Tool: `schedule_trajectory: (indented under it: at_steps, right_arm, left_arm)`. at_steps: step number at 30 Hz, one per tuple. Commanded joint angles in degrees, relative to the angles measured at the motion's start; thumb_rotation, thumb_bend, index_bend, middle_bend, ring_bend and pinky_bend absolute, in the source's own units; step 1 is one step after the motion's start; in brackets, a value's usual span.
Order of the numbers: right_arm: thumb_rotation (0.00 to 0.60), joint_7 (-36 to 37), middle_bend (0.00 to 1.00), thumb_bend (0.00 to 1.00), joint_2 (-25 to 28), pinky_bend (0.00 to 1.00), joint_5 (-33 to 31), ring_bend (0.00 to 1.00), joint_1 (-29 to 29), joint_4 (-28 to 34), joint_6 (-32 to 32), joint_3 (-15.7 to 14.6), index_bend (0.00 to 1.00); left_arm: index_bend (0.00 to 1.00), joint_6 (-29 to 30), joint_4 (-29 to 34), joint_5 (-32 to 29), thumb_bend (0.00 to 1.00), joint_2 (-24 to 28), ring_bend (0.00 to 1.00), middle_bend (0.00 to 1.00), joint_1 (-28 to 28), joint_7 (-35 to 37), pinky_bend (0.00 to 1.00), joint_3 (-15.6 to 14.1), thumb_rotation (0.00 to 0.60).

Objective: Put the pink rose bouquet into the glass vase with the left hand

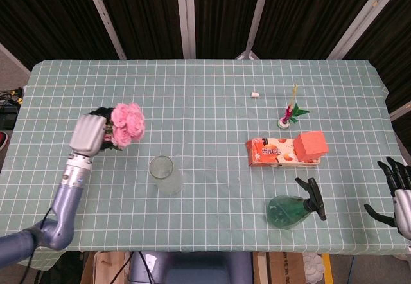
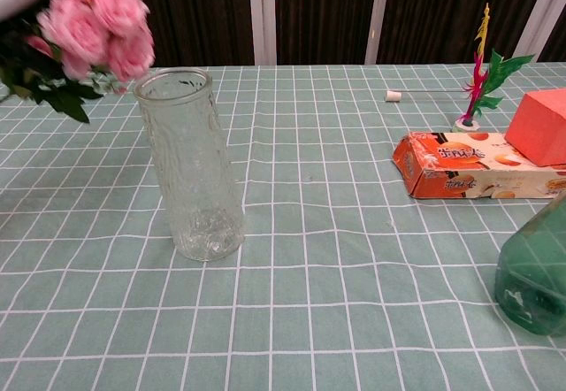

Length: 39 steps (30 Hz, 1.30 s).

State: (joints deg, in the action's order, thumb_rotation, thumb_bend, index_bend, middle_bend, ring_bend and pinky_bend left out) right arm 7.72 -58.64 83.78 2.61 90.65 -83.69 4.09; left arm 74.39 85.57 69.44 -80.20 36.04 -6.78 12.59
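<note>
Where dark curtains point(image 1: 141, 14) hang, checked tablecloth point(image 1: 205, 104) spreads.

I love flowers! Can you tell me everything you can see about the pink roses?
The roses are a small bunch of full, soft pink blooms with dark green leaves underneath. The left hand holds them up off the table, blooms tilted toward the vase. They are not in the vase yet and do not touch it. The stems are hidden.

Pink rose bouquet point(image 1: 126, 123), dark green foliage, held aloft, blooms pointing toward the vase. Glass vase point(image 1: 165, 175): clear, textured, upright on the tablecloth, empty, apart from the bouquet.
</note>
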Motion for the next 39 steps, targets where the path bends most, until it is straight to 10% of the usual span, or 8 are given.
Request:
schedule_trajectory:
  at_steps: [1,10,20,39]
  right_arm:
    - [0.6,0.0,0.05,0.21,0.0,0.0,0.1,0.02,0.0,0.2,-0.1,0.0,0.12]
    - [0.6,0.0,0.05,0.21,0.0,0.0,0.1,0.02,-0.1,0.2,-0.3,0.0,0.12]
    - [0.6,0.4,0.05,0.21,0.1,0.0,0.4,0.02,-0.2,0.1,-0.7,0.0,0.12]
    - [0.6,0.9,0.05,0.21,0.2,0.0,0.2,0.02,-0.2,-0.1,-0.6,0.1,0.12]
  left_arm:
    - [0.34,3.6,11.5,4.2,0.48,10.0,0.34,0.39,-5.5,16.1,0.49,3.0,0.6]
    - [0.34,0.5,25.9,9.0,0.48,25.1,0.34,0.38,-10.1,51.5,0.49,6.7,0.6]
    - [0.34,1.0,32.3,13.7,0.48,31.1,0.34,0.38,-11.2,69.1,0.49,9.5,0.6]
    - [0.34,-4.0,34.8,11.6,0.48,20.9,0.34,0.38,-3.8,62.4,0.49,8.5,0.6]
